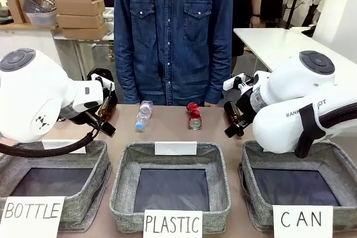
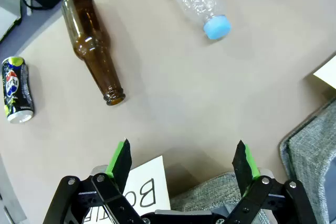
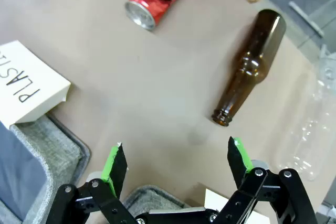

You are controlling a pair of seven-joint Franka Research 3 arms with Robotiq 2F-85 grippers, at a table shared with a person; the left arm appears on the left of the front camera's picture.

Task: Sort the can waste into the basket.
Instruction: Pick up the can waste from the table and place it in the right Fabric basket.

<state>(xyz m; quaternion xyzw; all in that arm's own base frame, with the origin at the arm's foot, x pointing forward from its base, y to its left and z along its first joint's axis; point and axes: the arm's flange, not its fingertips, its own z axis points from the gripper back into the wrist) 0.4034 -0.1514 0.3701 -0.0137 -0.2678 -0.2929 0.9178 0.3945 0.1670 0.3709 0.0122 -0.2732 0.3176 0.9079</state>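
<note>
Red can (image 1: 193, 116) on table (image 1: 167, 133), outside basket (image 1: 252, 189); both jaws apart.

- A brown table (image 1: 167, 122) spans the foreground under even indoor light.
- Beyond the table's far-left corner, cardboard boxes (image 1: 81, 8) are stacked beside a wire basket (image 1: 39, 1).
- Beyond its far-right corner stands a white table (image 1: 279, 45).

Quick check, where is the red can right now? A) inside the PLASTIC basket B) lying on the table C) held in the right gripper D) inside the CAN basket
B: the red can lies on its side on the table, outside every basket, and the right gripper is open with nothing between its fingers.
</note>
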